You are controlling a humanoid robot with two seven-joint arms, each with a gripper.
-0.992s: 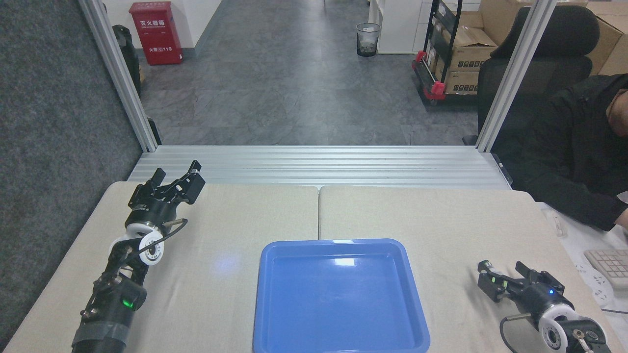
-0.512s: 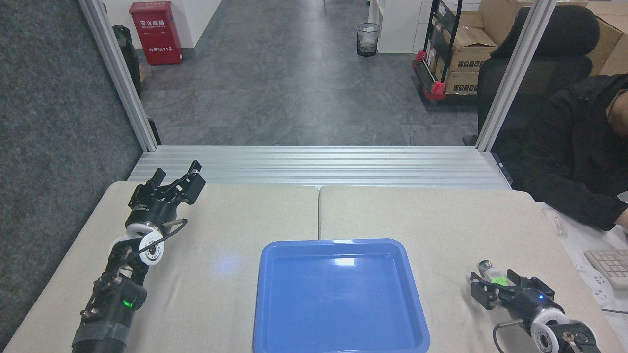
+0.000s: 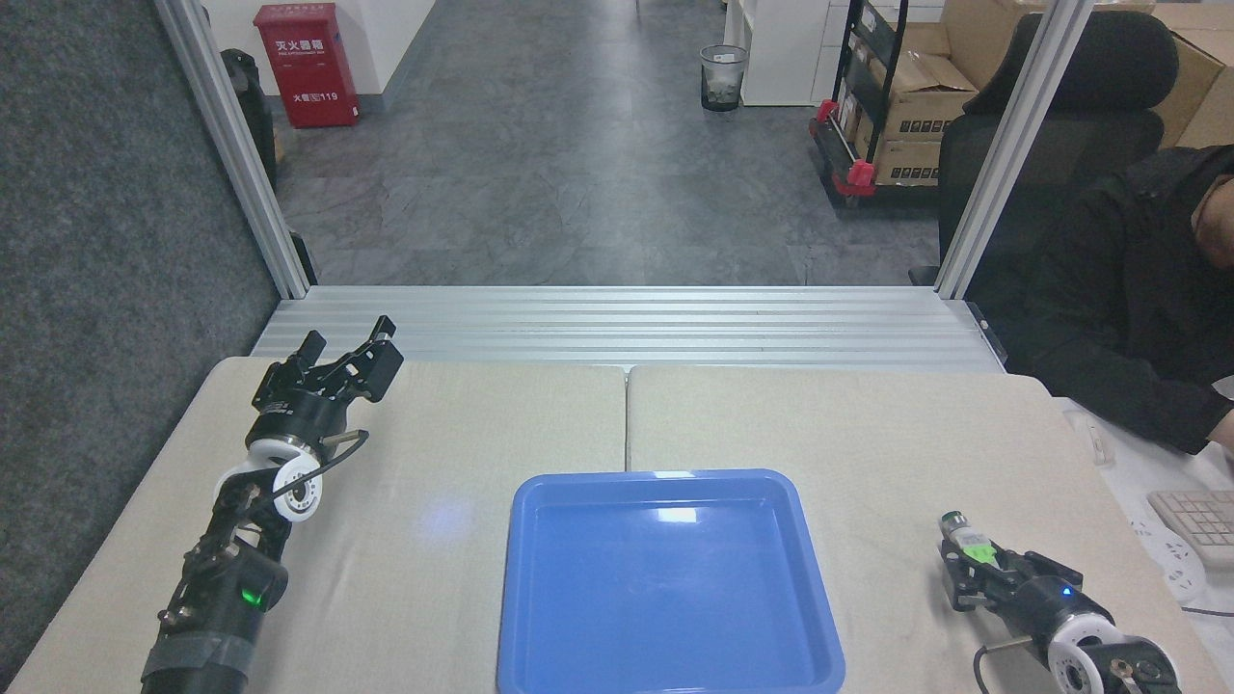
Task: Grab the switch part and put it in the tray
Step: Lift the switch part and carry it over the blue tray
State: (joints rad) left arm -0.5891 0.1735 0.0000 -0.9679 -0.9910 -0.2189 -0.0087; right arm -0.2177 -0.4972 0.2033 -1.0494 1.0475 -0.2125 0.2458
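One table (image 3: 819,434), one tray (image 3: 665,578), one switch part (image 3: 967,542)

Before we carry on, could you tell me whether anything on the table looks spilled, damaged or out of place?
Nothing stands out. The blue tray sits square and empty, and the right gripper is closed around the small switch part beside it.

I'm working in an office-cum-lab: aluminium framing (image 3: 231,145) upper left, stacked cardboard boxes (image 3: 916,106) and an office chair (image 3: 1070,106) upper right, keyboard (image 3: 1200,525) at right edge.
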